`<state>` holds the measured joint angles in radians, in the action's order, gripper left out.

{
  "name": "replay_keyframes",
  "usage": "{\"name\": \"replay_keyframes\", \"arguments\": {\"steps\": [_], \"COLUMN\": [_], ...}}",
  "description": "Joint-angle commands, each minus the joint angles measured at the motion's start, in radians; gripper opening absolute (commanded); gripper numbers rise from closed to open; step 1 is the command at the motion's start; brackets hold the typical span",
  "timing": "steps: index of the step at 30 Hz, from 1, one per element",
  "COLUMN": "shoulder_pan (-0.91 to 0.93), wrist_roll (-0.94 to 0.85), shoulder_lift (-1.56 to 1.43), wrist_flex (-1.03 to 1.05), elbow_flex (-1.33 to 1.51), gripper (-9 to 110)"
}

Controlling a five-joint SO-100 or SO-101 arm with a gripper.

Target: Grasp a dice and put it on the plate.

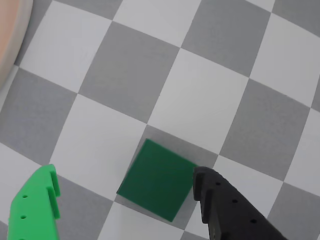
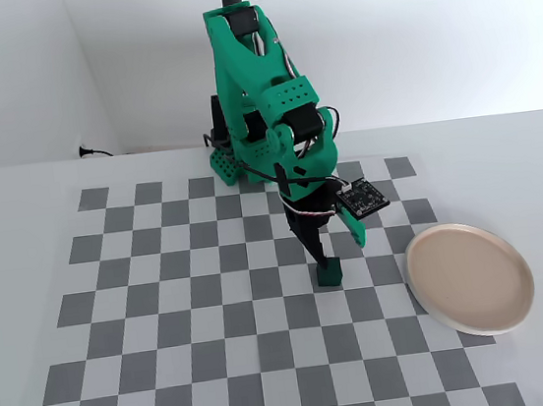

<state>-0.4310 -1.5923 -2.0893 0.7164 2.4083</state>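
In the wrist view the dark green dice [image 1: 159, 180] lies on the checkered mat between my fingers. My gripper [image 1: 125, 172] is open. Its black finger [image 1: 220, 205] is right beside the dice's right edge, and the bright green finger [image 1: 37, 205] stands well apart on the left. In the fixed view the gripper [image 2: 337, 250] hangs low over the dice [image 2: 331, 272] near the middle of the mat. The beige-pink plate with a white rim [image 2: 470, 278] lies to the right of the dice in the fixed view, and its edge shows at the top left of the wrist view [image 1: 9, 40].
The grey and white checkered mat [image 2: 165, 305] covers the white table. The green arm's base [image 2: 231, 158] stands at the mat's far edge. A cable and wall socket [image 2: 87, 151] are at the back left.
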Motion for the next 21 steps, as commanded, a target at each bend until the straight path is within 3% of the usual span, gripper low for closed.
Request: {"name": "replay_keyframes", "arguments": {"steps": [1, 21], "shoulder_pan": [0.017, 0.066], "wrist_roll": [0.009, -0.034], "shoulder_lift": [0.012, 0.120], "wrist_flex": [-0.031, -0.066], "elbow_flex": [-0.104, -0.104], "gripper": [24, 25]}}
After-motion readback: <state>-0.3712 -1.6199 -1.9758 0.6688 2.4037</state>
